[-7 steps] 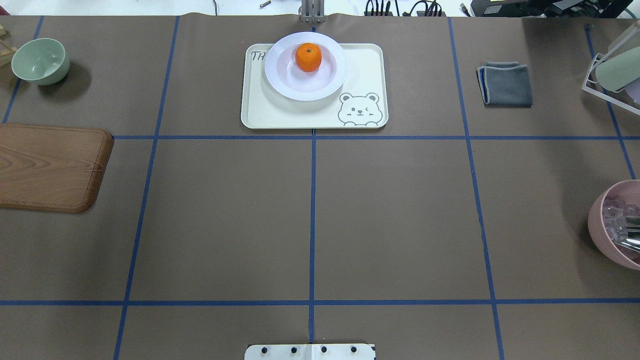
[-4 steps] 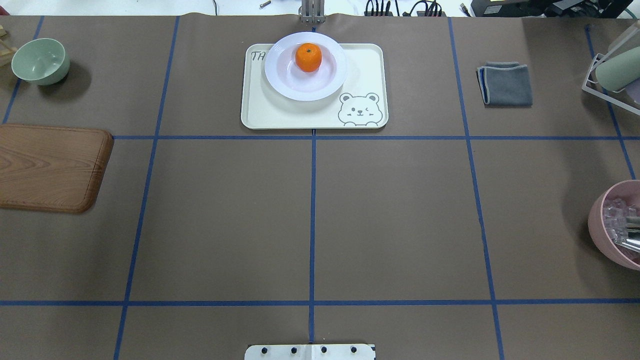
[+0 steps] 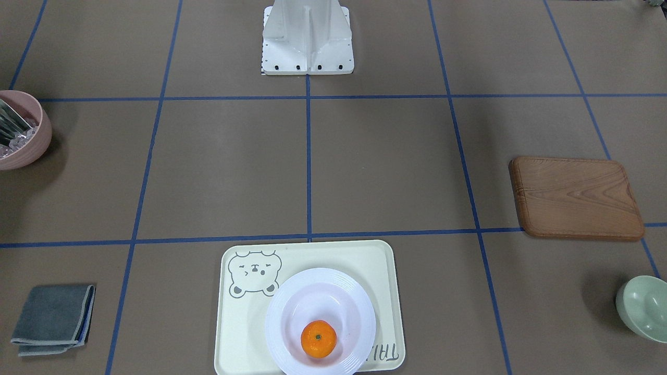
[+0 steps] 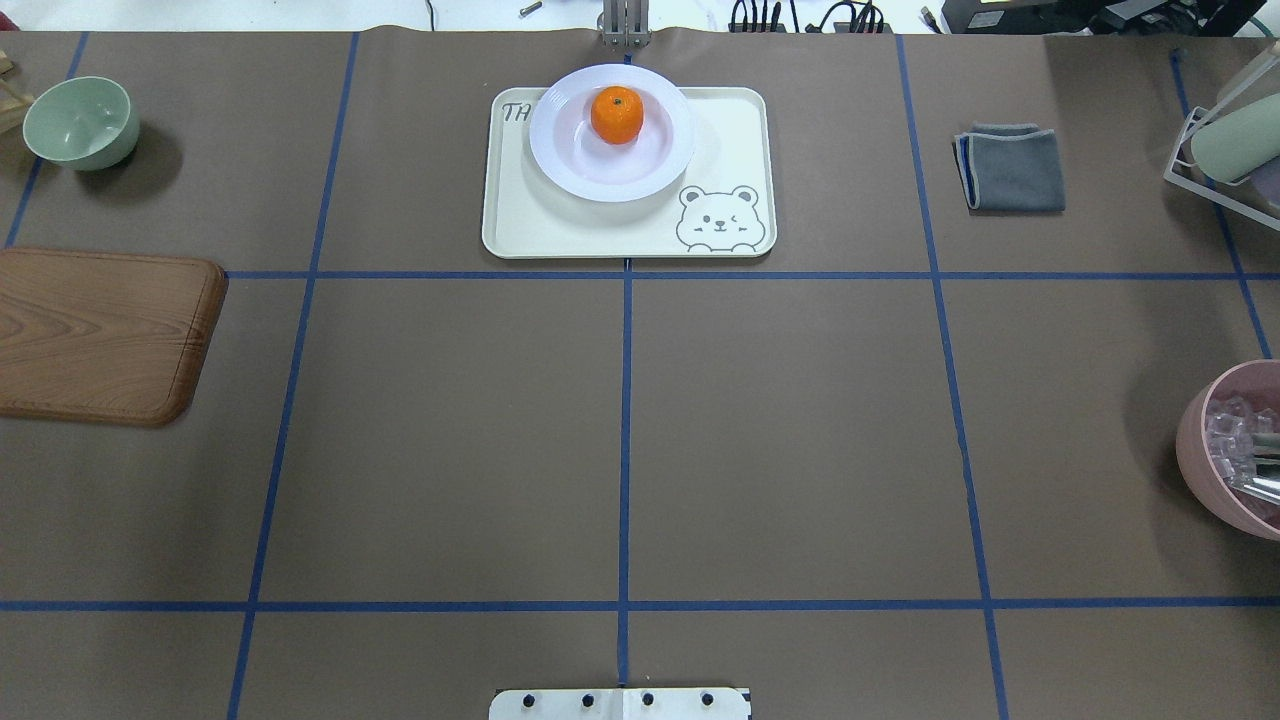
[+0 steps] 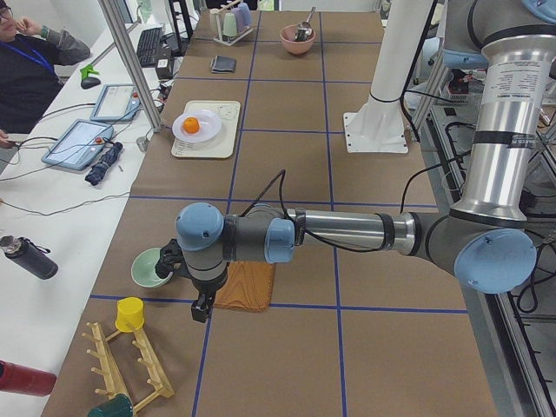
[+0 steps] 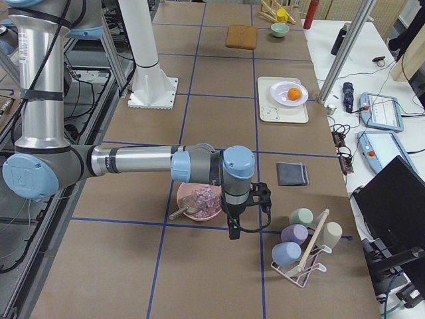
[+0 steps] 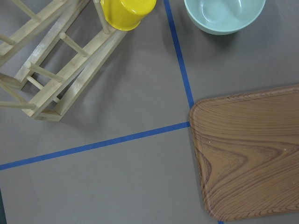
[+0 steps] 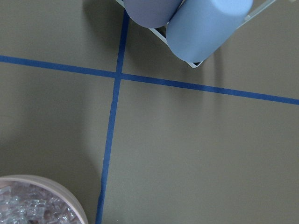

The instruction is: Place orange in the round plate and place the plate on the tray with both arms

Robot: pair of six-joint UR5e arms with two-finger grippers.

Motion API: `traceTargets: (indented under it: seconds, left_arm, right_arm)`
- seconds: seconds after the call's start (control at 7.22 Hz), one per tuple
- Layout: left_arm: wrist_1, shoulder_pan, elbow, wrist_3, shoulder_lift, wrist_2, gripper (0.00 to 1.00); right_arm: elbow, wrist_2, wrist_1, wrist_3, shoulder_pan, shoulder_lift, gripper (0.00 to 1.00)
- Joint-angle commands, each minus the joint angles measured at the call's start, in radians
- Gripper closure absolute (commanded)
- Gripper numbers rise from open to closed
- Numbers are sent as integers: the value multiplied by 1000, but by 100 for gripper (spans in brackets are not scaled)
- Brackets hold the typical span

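Pale green bowl (image 4: 80, 122) sits at the far left of the brown tabletop (image 4: 780, 430), with a wooden board (image 4: 100, 335) nearer the robot. The left tool (image 5: 201, 306) hangs beside the board's edge, close to that bowl; its jaws stand wide open.

At the far middle lies the cream tray (image 4: 600, 225), bear drawing at its near right corner. The white round plate (image 4: 560, 150) rests on the tray's far left part, its rim covering part of the lettering. The orange (image 4: 616, 114) sits inside the plate, stem dot up.

Further right lies a folded grey cloth (image 4: 1012, 168), then a wire cup rack (image 4: 1195, 170) and a pink bowl (image 4: 1200, 450) holding clear pieces. The right tool (image 6: 234, 229) hangs between that bowl and the rack; its jaws are wide open too.
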Motion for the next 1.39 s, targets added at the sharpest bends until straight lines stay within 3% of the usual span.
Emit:
traceTargets:
  seconds: [0.0, 0.28, 1.25]
  left_arm:
    - [0, 0, 0, 0, 5, 0, 2]
    - [0, 0, 0, 2, 6, 0, 2]
    - [0, -1, 5, 2, 8, 0, 2]
  right_arm:
    - [51, 1, 9, -7, 0, 12, 0]
    - [48, 4, 90, -4, 0, -6, 0]
    - [51, 46, 92, -4, 0, -6, 0]
